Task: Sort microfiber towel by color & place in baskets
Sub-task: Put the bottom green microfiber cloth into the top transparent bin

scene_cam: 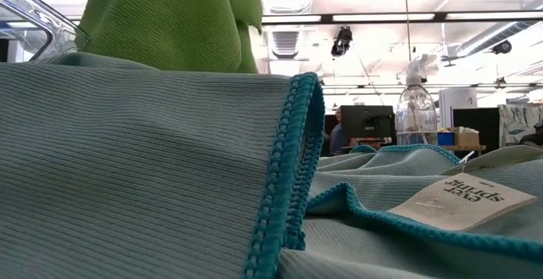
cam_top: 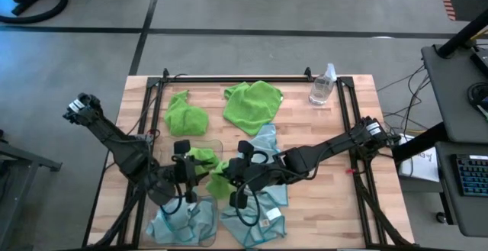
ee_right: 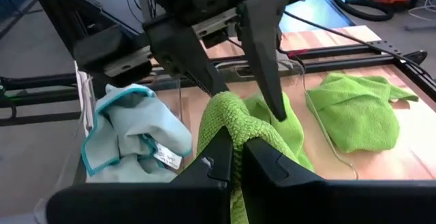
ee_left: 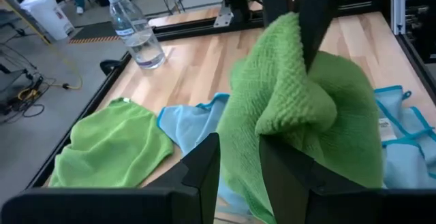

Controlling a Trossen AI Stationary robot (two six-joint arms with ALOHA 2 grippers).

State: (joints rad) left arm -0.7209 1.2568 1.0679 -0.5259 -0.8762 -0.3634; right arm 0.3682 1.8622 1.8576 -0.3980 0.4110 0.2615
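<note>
A lime green microfiber towel [cam_top: 206, 159] hangs bunched between my two grippers, over a clear basket [cam_top: 218, 146] near the table's middle. My right gripper [ee_right: 235, 146] is shut on it. My left gripper [ee_left: 238, 152] is open, its fingers on either side of the towel's hanging part. A second clear basket [cam_top: 212, 239] at the near edge holds a pale blue towel [cam_top: 174, 224]. Two more green towels [cam_top: 185, 115] [cam_top: 252, 102] lie flat on the far half. Blue towels [cam_top: 267, 140] lie right of the baskets, one with a white tag [scene_cam: 467, 198]. My right gripper pinches a bunched fold at the top of the green towel [ee_right: 230, 115] between its two fingers. They come from the table's right side, slanting a little down. The towel is lifted and hangs slack below them. My left gripper's spread fingers [ee_right: 276, 101] reach the towel; whether they touch it I cannot tell.
A clear spray bottle [cam_top: 322, 85] stands at the far right corner. A black frame rail [cam_top: 236, 78] runs along the table's edges. Bare wood shows on the right side [cam_top: 328, 197]. A blue towel lies right in front of the low camera [scene_cam: 136, 169].
</note>
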